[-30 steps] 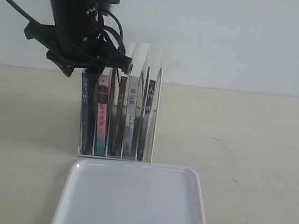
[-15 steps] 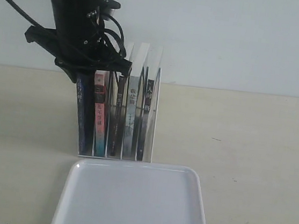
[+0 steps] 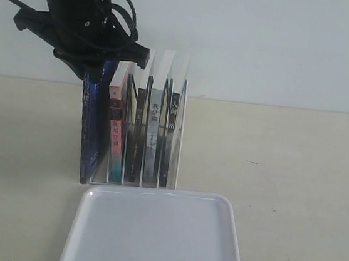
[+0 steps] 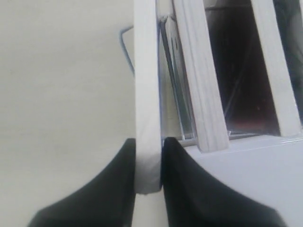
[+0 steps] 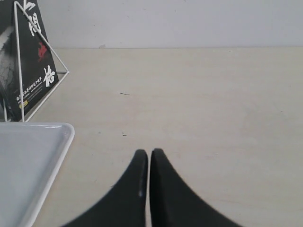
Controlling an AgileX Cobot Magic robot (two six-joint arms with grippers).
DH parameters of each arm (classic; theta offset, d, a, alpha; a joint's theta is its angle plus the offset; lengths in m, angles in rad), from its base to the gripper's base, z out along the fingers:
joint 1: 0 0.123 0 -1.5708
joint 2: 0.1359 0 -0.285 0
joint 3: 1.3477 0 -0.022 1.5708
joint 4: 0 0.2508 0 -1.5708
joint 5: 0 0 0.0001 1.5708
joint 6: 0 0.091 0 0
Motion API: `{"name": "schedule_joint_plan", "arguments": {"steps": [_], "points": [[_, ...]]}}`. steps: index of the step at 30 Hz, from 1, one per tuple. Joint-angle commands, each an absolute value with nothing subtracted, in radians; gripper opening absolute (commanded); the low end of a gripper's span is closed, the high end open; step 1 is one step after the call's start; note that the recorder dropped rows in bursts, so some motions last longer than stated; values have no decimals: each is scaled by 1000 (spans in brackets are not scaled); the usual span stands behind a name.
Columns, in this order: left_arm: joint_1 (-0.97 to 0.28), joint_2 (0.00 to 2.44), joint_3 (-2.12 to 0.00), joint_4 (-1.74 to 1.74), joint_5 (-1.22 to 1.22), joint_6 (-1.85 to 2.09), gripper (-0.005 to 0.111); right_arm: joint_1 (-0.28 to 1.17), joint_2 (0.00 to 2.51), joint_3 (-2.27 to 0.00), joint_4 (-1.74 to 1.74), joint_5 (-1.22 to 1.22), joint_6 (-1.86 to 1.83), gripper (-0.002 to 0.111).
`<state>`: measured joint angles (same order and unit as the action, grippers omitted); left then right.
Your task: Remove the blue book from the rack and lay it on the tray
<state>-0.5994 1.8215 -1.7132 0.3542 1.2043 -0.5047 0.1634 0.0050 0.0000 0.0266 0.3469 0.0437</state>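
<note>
Progress stands at the pull-out: your left gripper [image 4: 148, 156] is clamped on the top edge of the blue book [image 3: 91, 127]. The book leans at the left end of the rack [image 3: 178, 137], its lower end outside the wire frame. You cannot tell whether it has cleared the table [image 3: 296, 169]. Just to its right, the pink-and-teal book [image 3: 116, 140] and the others stand in their slots. The tray [image 3: 155, 242] in front of the rack has no book on it, so carrying and laying flat remain. Your right gripper [image 5: 148, 163] is closed on nothing, over the table beside the tray. A second ago the book stood upright in the end slot. It has since risen and tipped out, and the left gripper sits higher and further left.
</note>
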Motion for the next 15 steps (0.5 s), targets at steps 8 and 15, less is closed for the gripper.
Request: {"name": "schedule_joint_plan", "arguments": {"steps": [8, 15], "points": [[-599, 1738, -1711, 378, 1200, -498, 13, 159, 0, 0, 20, 336, 42, 1], [-599, 1732, -1709, 374, 1203, -492, 6, 159, 0, 0, 20, 336, 42, 1]]}}
